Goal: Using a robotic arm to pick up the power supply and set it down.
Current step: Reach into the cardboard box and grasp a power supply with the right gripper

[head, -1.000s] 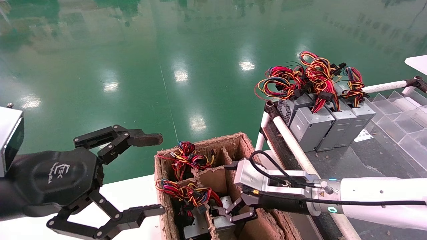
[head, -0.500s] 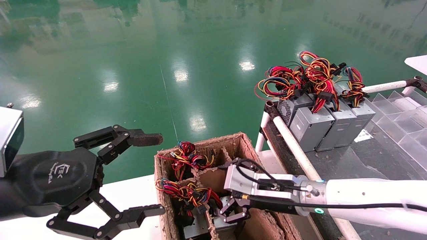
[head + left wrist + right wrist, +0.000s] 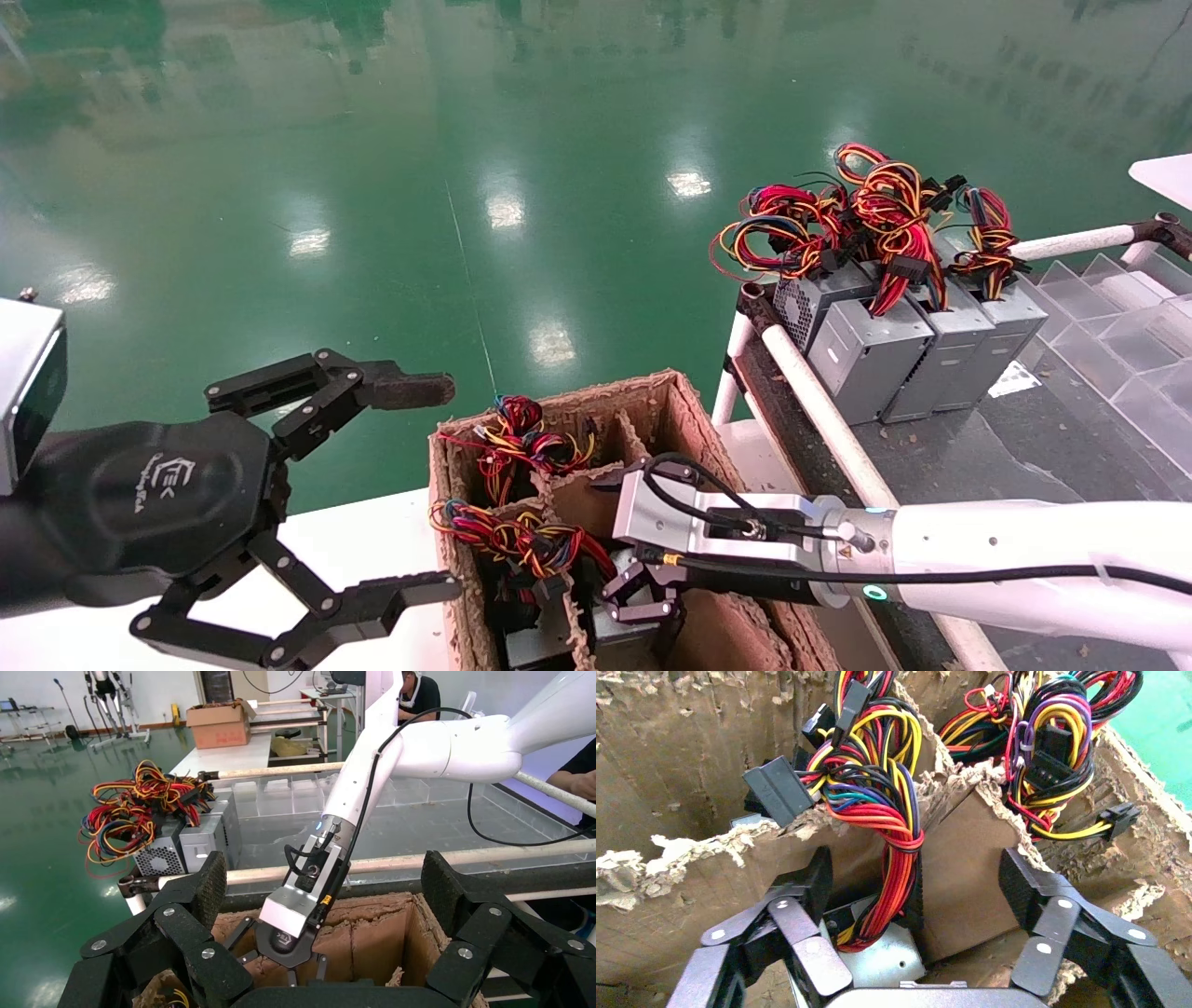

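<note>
Reaching: my right gripper (image 3: 643,596) is down inside the cardboard box (image 3: 684,410), in a near compartment, aimed at the power supply (image 3: 880,955) standing there.
Right jaws: closing, still wide apart; in the right wrist view one finger (image 3: 807,881) sits on one side of the power supply's wire bundle and the other finger (image 3: 1025,878) on the opposite side, so they are not yet closed on anything.
Power supply: low in its compartment, only a bit of grey metal showing, its wire bundle (image 3: 877,804) rising up and spilling over the divider's ragged edge.
Why this approach: the wires crowd the top, so I judge I must come in from above beside them to reach the metal case.
Risk: as I judge it, a finger could snag the wires or close on the divider instead of the case.
Left gripper (image 3: 307,522): parked left of the box above the white desk (image 3: 372,540), jaws released and holding nothing.
Set-down spot: likely the rack (image 3: 819,401) to the right, where other supplies (image 3: 913,345) stand in a row.
</note>
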